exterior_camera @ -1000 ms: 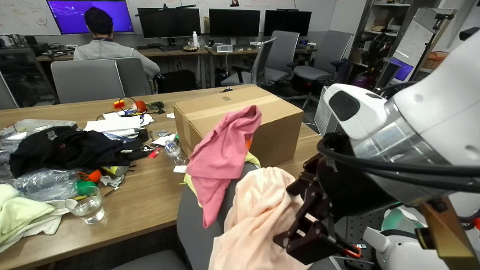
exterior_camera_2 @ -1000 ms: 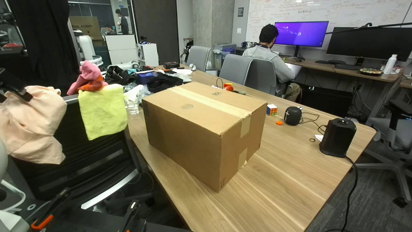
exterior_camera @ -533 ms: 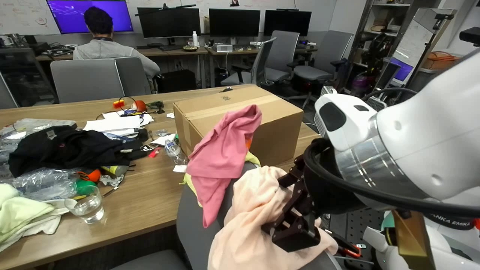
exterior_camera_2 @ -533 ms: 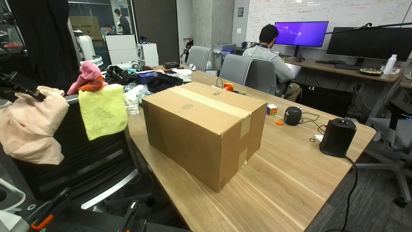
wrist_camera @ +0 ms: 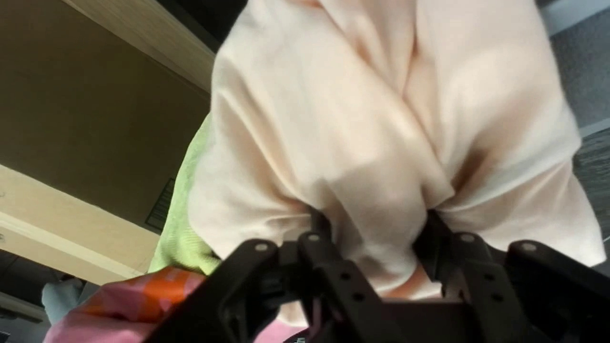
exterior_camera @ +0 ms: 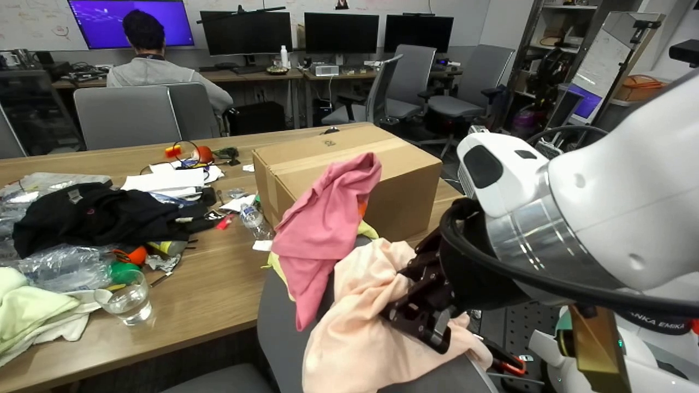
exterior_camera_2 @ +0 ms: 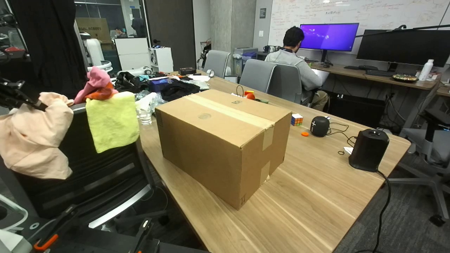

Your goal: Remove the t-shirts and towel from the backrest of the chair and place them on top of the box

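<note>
The gripper (wrist_camera: 375,224) has its fingers half together around a bunched fold of the pale peach cloth (exterior_camera: 355,338), on the grey office chair (exterior_camera: 278,327), over its backrest; how firm the grasp is, I am not able to say. Beside it rest the rose pink cloth (exterior_camera: 322,224) and the light yellow cloth (exterior_camera_2: 112,121), the yellow between peach and cardboard box (exterior_camera_2: 200,154); near the box are a plastic bottle (exterior_camera: 254,219) and a Rubik's cube (exterior_camera_2: 297,119).

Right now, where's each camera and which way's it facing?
In an exterior view: above the grey side of the chair, facing across the table toward monitors; arm and hand at right.
In an exterior view: by the chair's dark side, facing down at the box; hand at left edge.
Wrist view: on the arm, facing the peach cloth; hand at bottom.
Both exterior views share box, chair and seated man.
</note>
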Robot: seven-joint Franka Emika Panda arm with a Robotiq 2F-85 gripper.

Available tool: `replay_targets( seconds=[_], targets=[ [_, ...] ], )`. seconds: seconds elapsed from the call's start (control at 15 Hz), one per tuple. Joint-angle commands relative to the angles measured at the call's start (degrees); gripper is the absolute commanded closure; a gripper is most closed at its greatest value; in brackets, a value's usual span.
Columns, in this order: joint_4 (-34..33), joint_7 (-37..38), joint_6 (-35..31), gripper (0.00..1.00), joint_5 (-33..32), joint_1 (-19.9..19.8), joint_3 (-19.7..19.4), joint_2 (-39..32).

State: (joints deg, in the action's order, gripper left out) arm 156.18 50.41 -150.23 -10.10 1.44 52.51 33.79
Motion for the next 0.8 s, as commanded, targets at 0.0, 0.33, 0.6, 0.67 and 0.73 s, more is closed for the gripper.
replay_targets(
  seconds=[0.0, 0.33, 0.6, 0.67, 0.73],
  targets=[
    [-1.07, -1.23, 1.87, 0.85, -0.17, 0.71, -1.79, 0.22],
    [-4.33, -7.8, 12.22, 0.97, 0.95, 5.35, -8.86, 0.77],
    [-10.19, -12.92, 20.79, 0.97, -0.32, 6.71, -16.2, 3.25],
    [-12.04, -14.23, 22.72, 0.97, -0.47, 6.56, -18.12, 3.45],
    [-14.31, -15.37, 25.28, 0.97, -0.54, 6.23, -19.54, 3.31]
  ],
)
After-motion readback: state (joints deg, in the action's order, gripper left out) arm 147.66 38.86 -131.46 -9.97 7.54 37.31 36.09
